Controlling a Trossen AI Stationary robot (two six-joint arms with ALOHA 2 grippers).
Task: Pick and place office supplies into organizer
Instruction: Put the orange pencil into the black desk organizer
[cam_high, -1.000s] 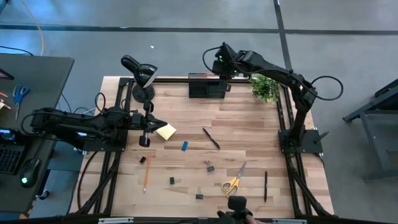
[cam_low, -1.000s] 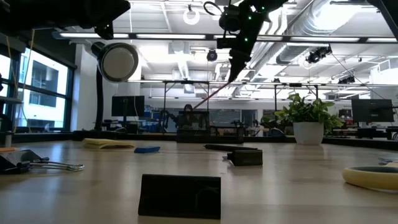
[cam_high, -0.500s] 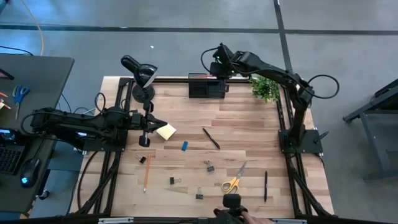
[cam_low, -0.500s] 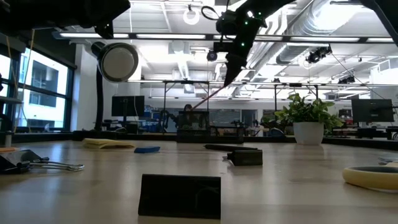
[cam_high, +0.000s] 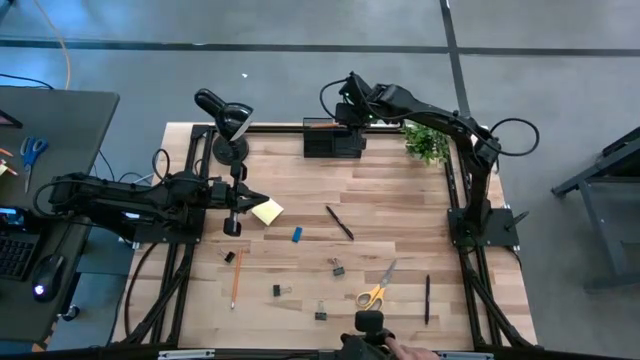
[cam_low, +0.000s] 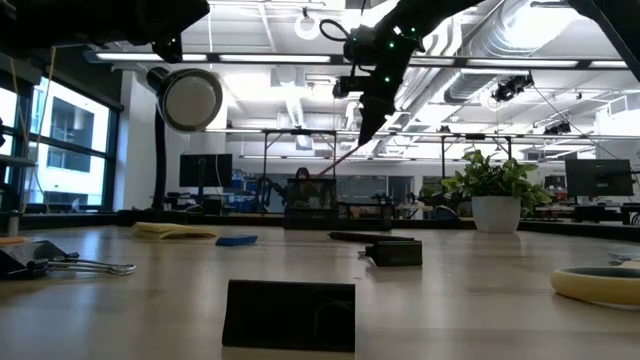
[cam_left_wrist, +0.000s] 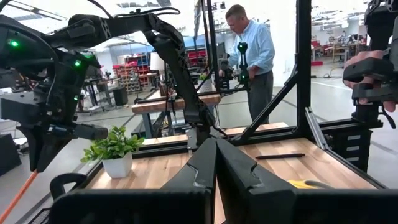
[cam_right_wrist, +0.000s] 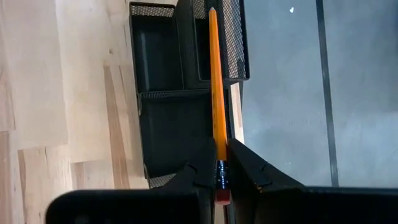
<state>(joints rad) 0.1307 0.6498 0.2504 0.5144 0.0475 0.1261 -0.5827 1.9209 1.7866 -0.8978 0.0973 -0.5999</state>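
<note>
My right gripper (cam_high: 347, 110) hangs above the black mesh organizer (cam_high: 332, 140) at the table's far edge, shut on an orange pencil (cam_right_wrist: 215, 81). The pencil's tip points over the organizer's compartments (cam_right_wrist: 186, 68). My left gripper (cam_high: 262, 198) waits shut at the table's left, empty, next to the yellow sticky-note pad (cam_high: 267, 211). Lying flat on the table are a blue eraser (cam_high: 296, 235), a black pen (cam_high: 339, 222), another orange pencil (cam_high: 235, 278), binder clips (cam_high: 336, 267), yellow-handled scissors (cam_high: 376, 291) and a second pen (cam_high: 427, 298). My right gripper pinches the pencil between its two fingers (cam_right_wrist: 247, 171) just ahead of the eraser end (cam_right_wrist: 219, 152). The fingers slant down from above, and the pencil runs out along them, past their ends. It is lifted clear, slanting down toward the organizer (cam_low: 335, 158).
A black desk lamp (cam_high: 226, 126) stands at the far left corner and a potted plant (cam_high: 428, 142) at the far right. A person's hand with a black device (cam_high: 372, 330) shows at the near edge. Another person stands in the room beyond (cam_left_wrist: 249, 50).
My right gripper has gone a little toward the table's left and down over the organizer, still shut on the pencil, which has kept its downward slant.
</note>
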